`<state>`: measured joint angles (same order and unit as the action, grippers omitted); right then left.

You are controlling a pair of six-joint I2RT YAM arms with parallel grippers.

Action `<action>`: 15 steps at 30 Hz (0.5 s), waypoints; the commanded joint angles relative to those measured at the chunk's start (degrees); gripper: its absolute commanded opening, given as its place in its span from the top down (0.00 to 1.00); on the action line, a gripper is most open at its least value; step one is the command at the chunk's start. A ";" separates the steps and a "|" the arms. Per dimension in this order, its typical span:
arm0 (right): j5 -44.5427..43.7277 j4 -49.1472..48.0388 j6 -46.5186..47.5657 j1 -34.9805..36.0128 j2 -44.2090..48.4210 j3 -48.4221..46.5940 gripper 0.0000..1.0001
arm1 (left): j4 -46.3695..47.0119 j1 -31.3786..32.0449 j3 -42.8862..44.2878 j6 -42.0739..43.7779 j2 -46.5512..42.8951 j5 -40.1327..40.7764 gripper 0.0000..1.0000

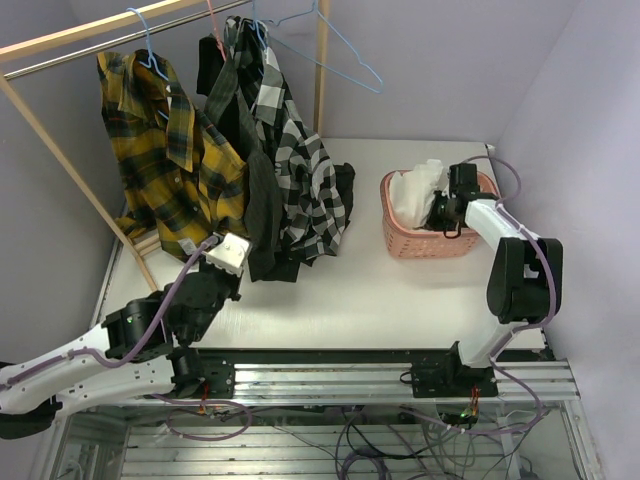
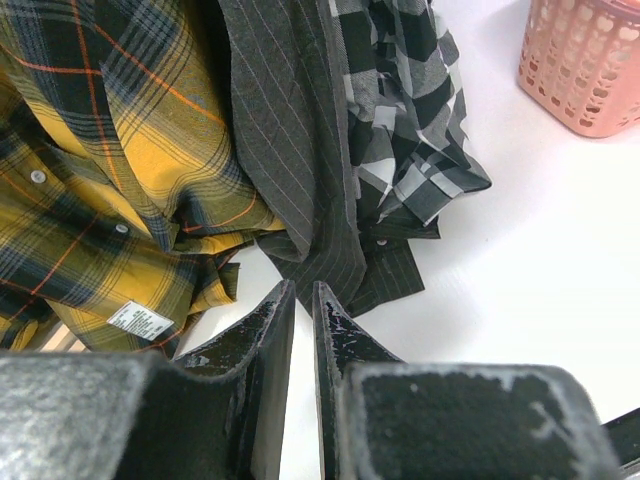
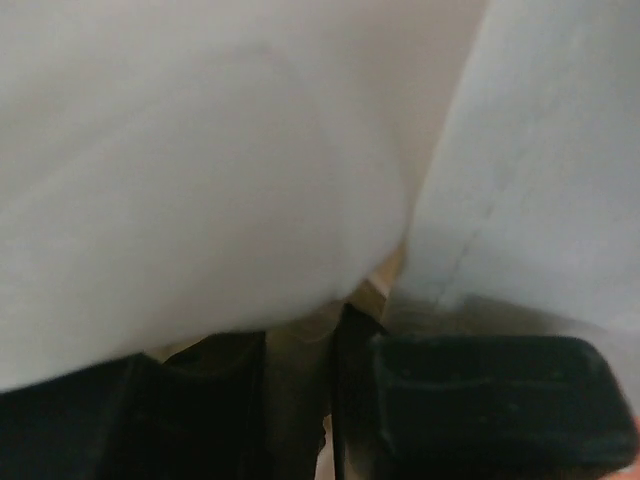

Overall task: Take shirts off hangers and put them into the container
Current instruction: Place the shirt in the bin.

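Observation:
Three shirts hang from the rack: yellow-and-black plaid (image 1: pixel 175 160) (image 2: pixel 90 180) on a light blue hanger (image 1: pixel 147 45), dark pinstriped (image 1: pixel 255 200) (image 2: pixel 290 140), and black-and-white checked (image 1: pixel 300 170) (image 2: pixel 410 130). One blue hanger (image 1: pixel 335 55) hangs empty. The white shirt (image 1: pixel 415 190) (image 3: pixel 200 150) lies heaped in the pink container (image 1: pixel 430 250) (image 2: pixel 590 70). My right gripper (image 1: pixel 437 215) (image 3: pixel 305 325) is down in the container against that cloth; its fingers are in shadow. My left gripper (image 1: pixel 235 265) (image 2: pixel 303 290) hovers at the hanging hems, shut to a thin slit, holding nothing.
Wooden rack poles stand upright (image 1: pixel 322 70) and slant down at the left (image 1: pixel 70 170). Shirt tails hang above the white table (image 1: pixel 330 290). Lilac walls close in behind and on the right. A metal rail (image 1: pixel 330 365) runs along the near edge.

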<state>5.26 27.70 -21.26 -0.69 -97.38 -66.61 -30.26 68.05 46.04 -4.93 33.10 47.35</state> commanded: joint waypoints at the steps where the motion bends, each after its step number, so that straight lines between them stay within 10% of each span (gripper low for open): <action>1: -3.82 -1.95 -2.19 -0.37 -1.21 1.14 0.78 | 0.77 -0.29 0.40 -0.69 -1.35 -0.16 0.76; 6: -5.34 -1.35 -2.90 -0.39 2.98 1.41 0.60 | 1.62 -0.29 -0.22 -0.08 -1.69 -0.33 0.75; 8: -6.24 0.18 -2.83 -0.40 5.35 -0.31 0.27 | 1.70 -0.29 -0.15 -0.04 -1.22 -0.46 0.75; 15: -9.02 6.15 -0.70 -0.33 12.62 -9.80 0.29 | 1.23 -0.29 0.35 -0.32 0.09 -0.95 0.75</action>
<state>-1.30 31.75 -23.33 -0.69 -89.89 -71.00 -30.24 68.05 46.04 -4.93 32.69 47.27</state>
